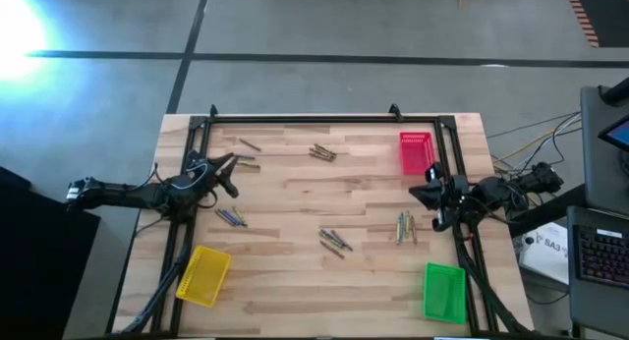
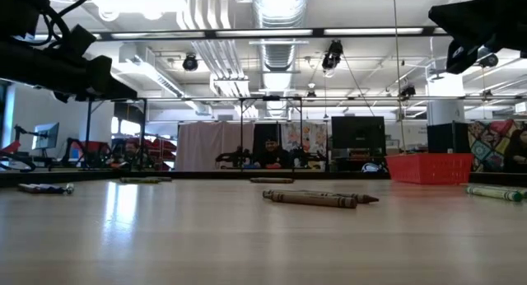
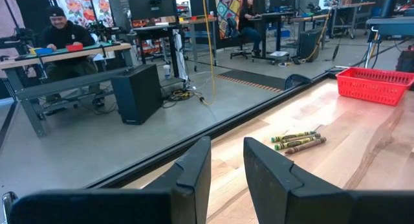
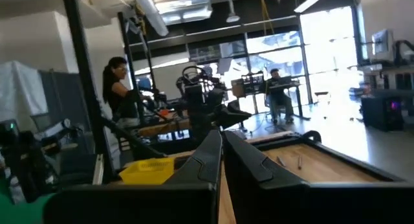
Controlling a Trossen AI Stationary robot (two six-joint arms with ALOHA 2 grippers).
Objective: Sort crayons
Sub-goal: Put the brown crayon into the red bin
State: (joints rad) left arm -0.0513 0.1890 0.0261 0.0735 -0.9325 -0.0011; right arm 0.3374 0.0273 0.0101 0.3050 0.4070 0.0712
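Five small clusters of thin dull crayons (image 1: 335, 240) lie on the wooden table (image 1: 295, 281), alongside three rectangular plastic trays: red (image 1: 414, 150) upper right, yellow (image 1: 203, 274) lower left, green (image 1: 443, 291) lower right. Left gripper (image 1: 232, 174) narrowly parted, empty; right gripper (image 1: 425, 186) closed, empty.

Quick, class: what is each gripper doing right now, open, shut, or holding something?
Left gripper: open, fingers slightly apart, holding nothing.
Right gripper: shut, fingers together, holding nothing.

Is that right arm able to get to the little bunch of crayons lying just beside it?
Probably yes: the right gripper, shut, hangs near the crayons, with only bare table between them.
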